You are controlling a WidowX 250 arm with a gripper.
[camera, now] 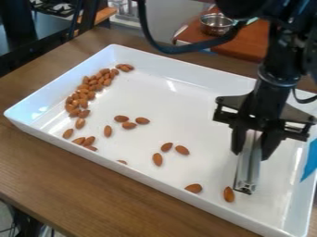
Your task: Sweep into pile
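End effector [250, 155], one: clamped on a grey bar [248, 169]. Almonds [84, 96]: cluster along the left side of white tray [186, 109]; strays near its front edge, one just beside the bar's foot.

Beneath the gripper [251, 153], a brown, wood-grained table [86, 180] is seen, extended well to its left in the view. Beyond the gripper, toward the top, a reddish-brown wooden surface [243, 45] is topped by a round, shiny metal bowl [216, 25], by which light is reflected. Left of that, a pale grey upright panel [170, 24] is seen. Farthest upper left of the gripper, a stove top with black grates [60, 8] is partly hidden by black furniture [28, 34].
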